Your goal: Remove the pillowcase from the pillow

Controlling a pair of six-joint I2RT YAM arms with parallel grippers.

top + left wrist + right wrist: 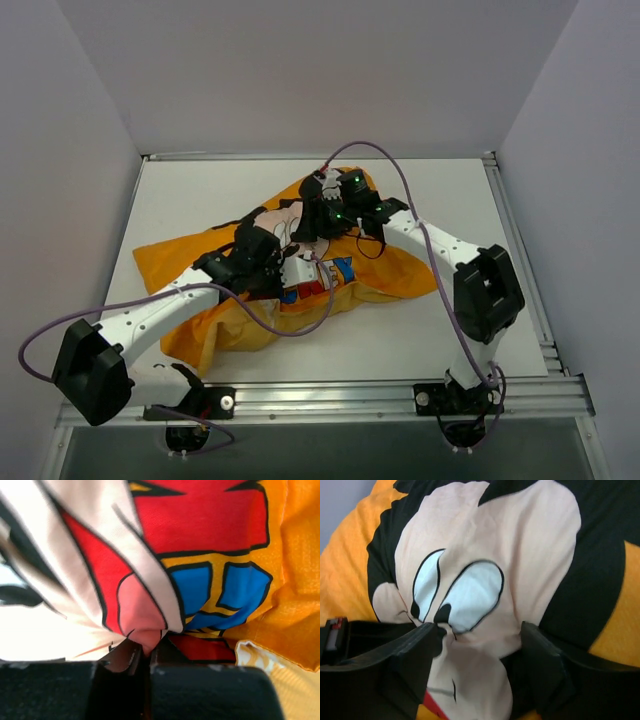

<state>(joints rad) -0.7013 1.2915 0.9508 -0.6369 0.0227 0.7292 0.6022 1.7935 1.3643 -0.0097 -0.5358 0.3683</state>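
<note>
Crumpled orange-yellow pillowcase (215,335) sprawled across the middle of the white table (470,200), Mickey print facing up, puffier toward the far end. From the top camera, just both arms bent over the print, claws hard to read there. Left wrist view way clearer: left gripper (147,652) pinched tight on a fold of the cloth, right by the red and blue letters. Right wrist view: right gripper (477,645) spread wide, gripping nothing, fingers (412,652) straddling Mickey's face just below the eyes.
</note>
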